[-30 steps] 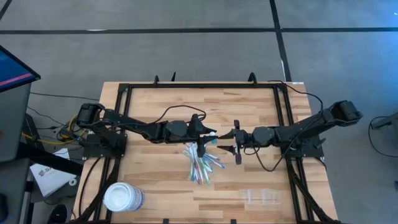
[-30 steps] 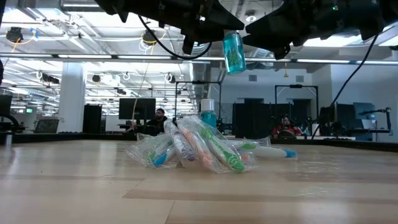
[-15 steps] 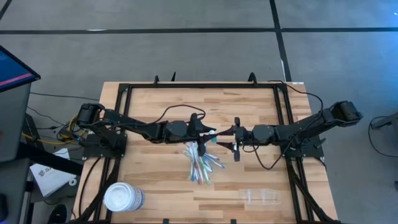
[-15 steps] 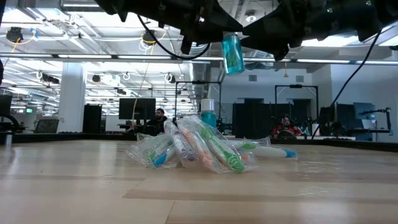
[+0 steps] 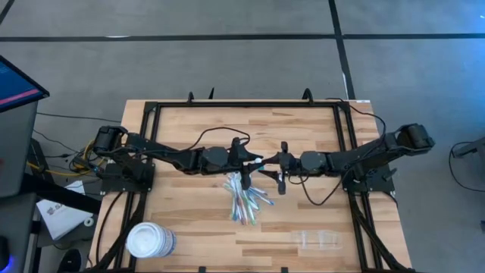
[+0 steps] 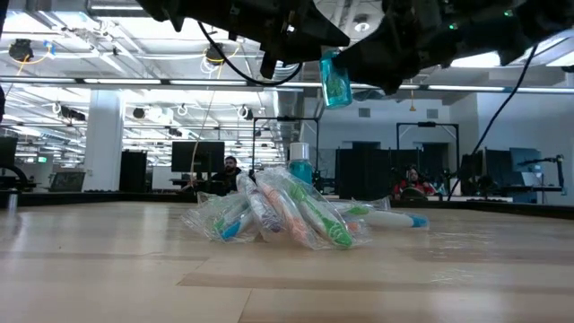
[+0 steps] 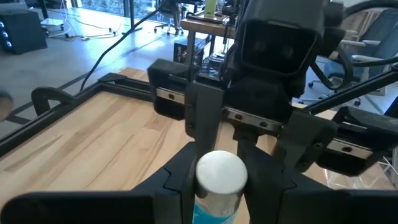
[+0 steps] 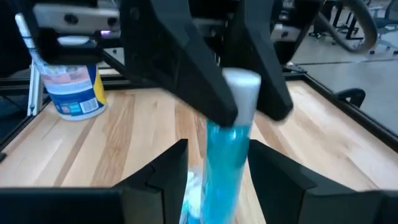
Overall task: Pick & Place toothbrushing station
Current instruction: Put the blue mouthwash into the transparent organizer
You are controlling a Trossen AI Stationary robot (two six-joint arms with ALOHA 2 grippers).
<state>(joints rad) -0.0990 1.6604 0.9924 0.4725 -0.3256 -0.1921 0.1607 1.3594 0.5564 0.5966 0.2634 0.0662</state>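
Observation:
A small blue bottle with a white cap (image 5: 260,164) hangs above the table's middle, and my left gripper (image 5: 252,164) is shut on it. My right gripper (image 5: 271,164) faces it from the table's right, open. Its fingers (image 8: 163,175) stand on either side of the bottle's blue body (image 8: 225,163); whether they touch it, I cannot tell. Below lies a pile of wrapped toothbrushes (image 5: 244,199). The toothbrushing station (image 5: 317,240), a clear holder, rests flat near the table's near right edge. My left gripper pinches the bottle between its two fingers at the white cap (image 7: 221,173). The fingers come nearly level from the table's left. The bottle hangs cap up and slightly tilted, its blue body (image 6: 335,79) clear of the toothbrush pile.
A large white round tub (image 5: 150,241) stands at the table's near left corner. A black frame (image 5: 246,104) runs around the wooden top. Bare wood lies between the pile and the clear holder.
My right gripper has moved toward the table's left, up to the bottle held by my left gripper. The bottle and my left gripper have kept their place.

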